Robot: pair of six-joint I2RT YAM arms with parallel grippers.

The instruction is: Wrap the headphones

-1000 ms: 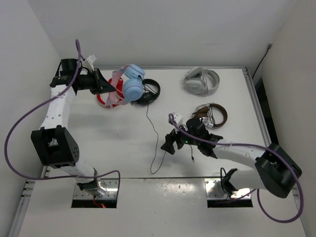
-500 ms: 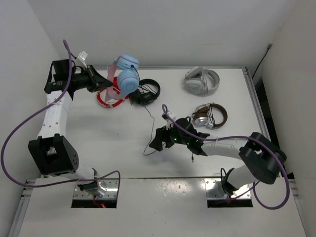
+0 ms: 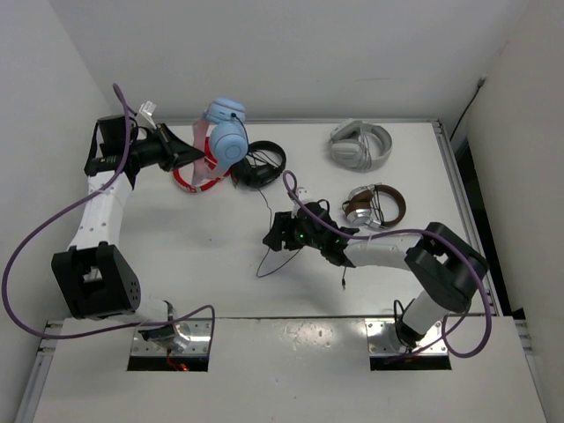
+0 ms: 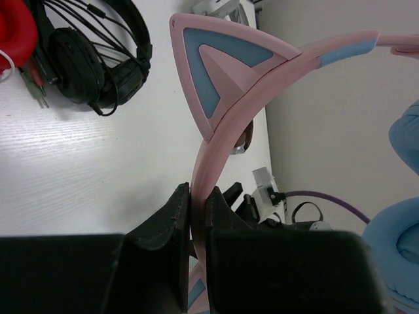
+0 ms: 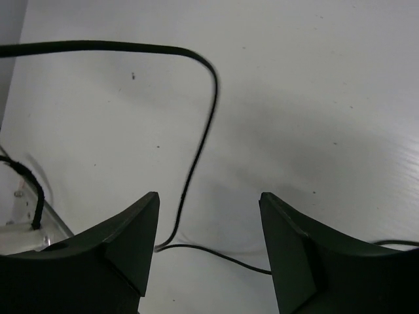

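Observation:
The headphones [image 3: 227, 132], with a pink cat-ear headband [image 4: 226, 108] and light blue ear cups [image 4: 399, 248], hang in the air at the back left. My left gripper [image 3: 192, 155] is shut on the headband and shows in the left wrist view [image 4: 196, 199]. Their thin black cable [image 3: 266, 231] runs down from the cups and loops on the table. My right gripper [image 3: 271, 239] is open and empty, low over the table. In the right wrist view the cable [image 5: 196, 157] passes between its open fingers [image 5: 209, 216].
A red pair [image 3: 196, 181] and a black pair [image 3: 261, 165] lie at the back left under the lifted headphones. A grey pair [image 3: 360, 145] lies at the back right, a brown pair [image 3: 377, 205] to the right. White walls stand on three sides.
My left gripper kept the headphones up and held nearly still. My right gripper moved left and further from the base, over the cable loop, which has been pulled shorter.

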